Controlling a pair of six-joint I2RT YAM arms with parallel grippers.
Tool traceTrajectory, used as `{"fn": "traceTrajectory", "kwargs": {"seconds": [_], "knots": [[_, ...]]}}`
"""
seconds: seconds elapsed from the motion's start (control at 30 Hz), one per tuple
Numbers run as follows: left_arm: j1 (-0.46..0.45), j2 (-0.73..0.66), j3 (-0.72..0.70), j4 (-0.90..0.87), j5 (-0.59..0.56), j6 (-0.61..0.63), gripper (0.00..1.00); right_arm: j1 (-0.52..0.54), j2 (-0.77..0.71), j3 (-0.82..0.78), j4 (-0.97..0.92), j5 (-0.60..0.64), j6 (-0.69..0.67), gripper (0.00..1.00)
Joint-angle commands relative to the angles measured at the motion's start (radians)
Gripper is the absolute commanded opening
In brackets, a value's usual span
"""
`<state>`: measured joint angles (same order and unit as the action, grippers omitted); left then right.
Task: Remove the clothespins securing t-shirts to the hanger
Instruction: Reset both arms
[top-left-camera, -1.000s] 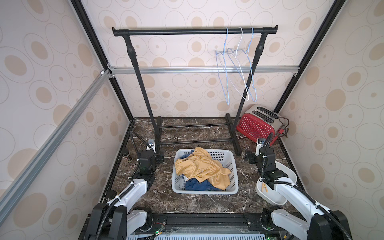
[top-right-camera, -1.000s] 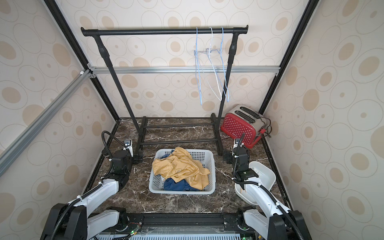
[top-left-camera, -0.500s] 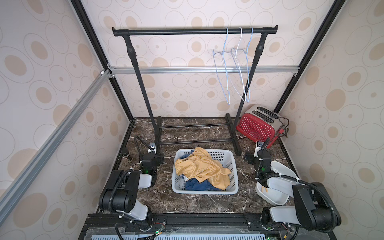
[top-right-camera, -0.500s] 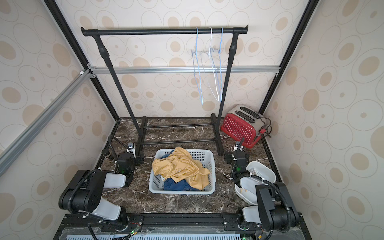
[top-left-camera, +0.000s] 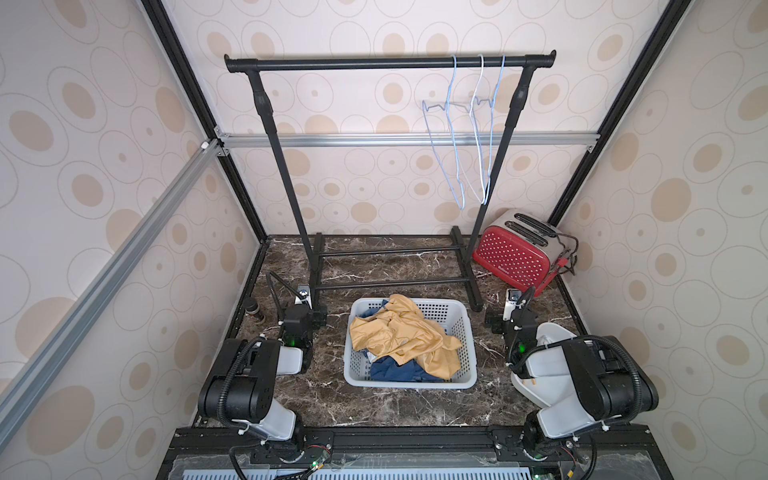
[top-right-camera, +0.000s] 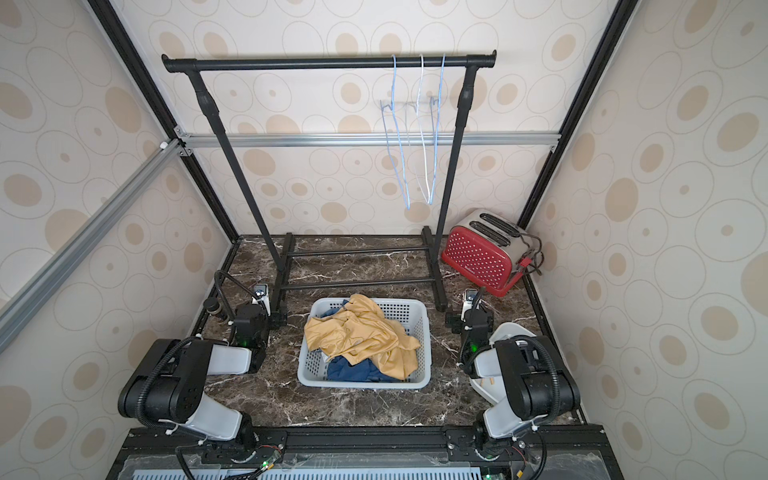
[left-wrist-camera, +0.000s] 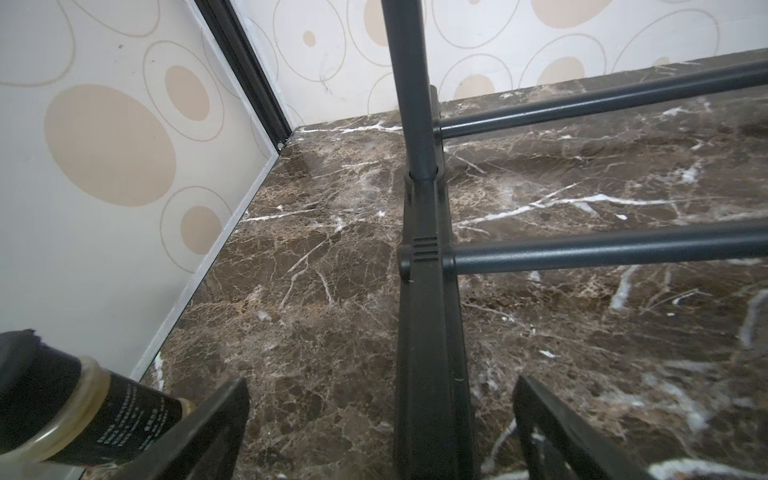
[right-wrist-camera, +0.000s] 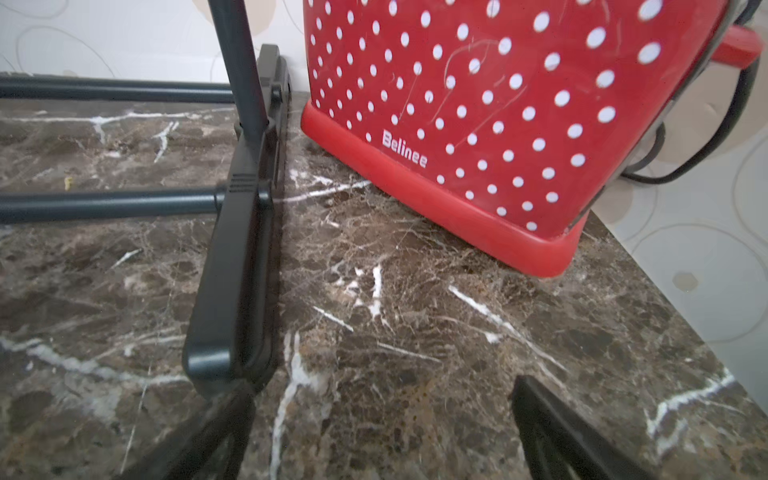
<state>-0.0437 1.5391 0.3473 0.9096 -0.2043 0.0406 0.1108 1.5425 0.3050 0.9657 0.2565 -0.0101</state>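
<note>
Three bare wire hangers hang at the right end of the black rack bar. No clothespins show on them. The t-shirts lie heaped in the white basket, a mustard-yellow one over a blue one. My left gripper rests low and open, the rack's left foot between its fingers. My right gripper is open and empty beside the rack's right foot.
A red dotted toaster stands at the back right. A white bowl sits under the right arm, with a small tan piece in it too small to identify. A dark bottle stands by the left wall.
Both arms have folded back and down towards their bases. The hangers have swung slightly on the bar. Both grippers have stayed open.
</note>
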Motion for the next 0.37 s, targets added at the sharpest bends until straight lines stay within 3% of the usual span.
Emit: {"fn": "traceTrajectory", "kwargs": {"seconds": [0.0, 0.33], "knots": [[0.009, -0.002, 0.025, 0.022, 0.003, -0.017, 0.99, -0.005, -0.002, 0.041, -0.016, -0.021, -0.017, 1.00], [0.037, -0.003, 0.054, -0.034, 0.037, -0.039, 0.99, -0.004, -0.008, 0.053, -0.050, -0.030, -0.020, 0.99]]}}
